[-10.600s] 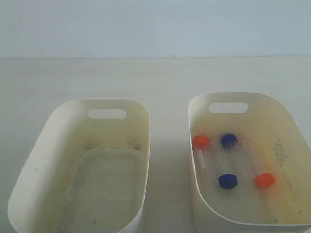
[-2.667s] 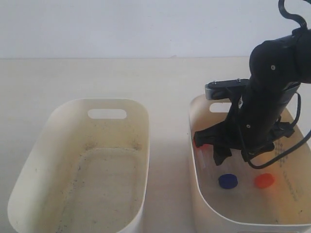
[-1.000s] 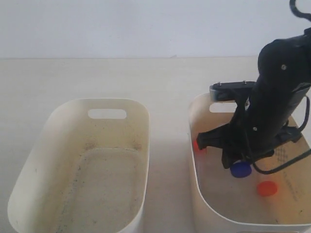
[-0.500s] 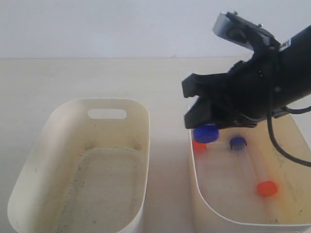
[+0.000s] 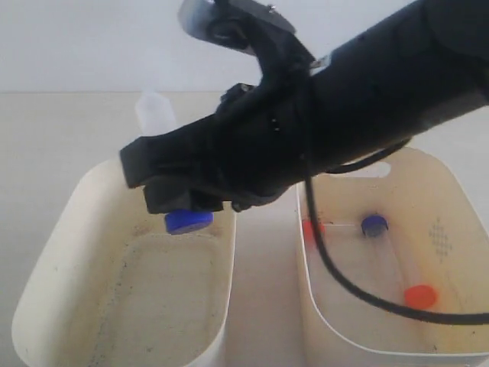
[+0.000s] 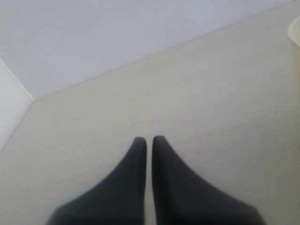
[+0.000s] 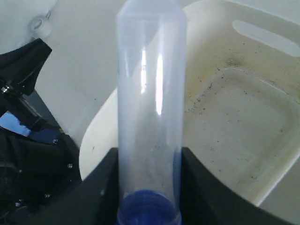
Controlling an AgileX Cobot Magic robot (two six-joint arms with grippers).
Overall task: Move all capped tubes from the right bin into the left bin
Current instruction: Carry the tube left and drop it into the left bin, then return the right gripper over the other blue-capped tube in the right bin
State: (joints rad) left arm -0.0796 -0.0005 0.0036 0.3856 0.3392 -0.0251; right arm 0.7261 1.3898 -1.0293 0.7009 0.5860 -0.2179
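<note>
Above the left bin (image 5: 65,256), the right jaws, pinching a blue-capped tube (image 5: 189,222) cap-down, have just swung over from the right bin (image 5: 458,191), where three tubes (image 5: 374,224) lie, so releasing here should land the first; the left jaws sit pressed together.

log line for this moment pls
phase: carry | right hand: blue-capped tube held over left bin | right bin: three capped tubes inside | left hand: shut, empty

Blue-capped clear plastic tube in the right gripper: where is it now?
Exterior view, left half: the blue-capped tube hangs cap-down in the right gripper above the cream oval left bin's far end.
</note>
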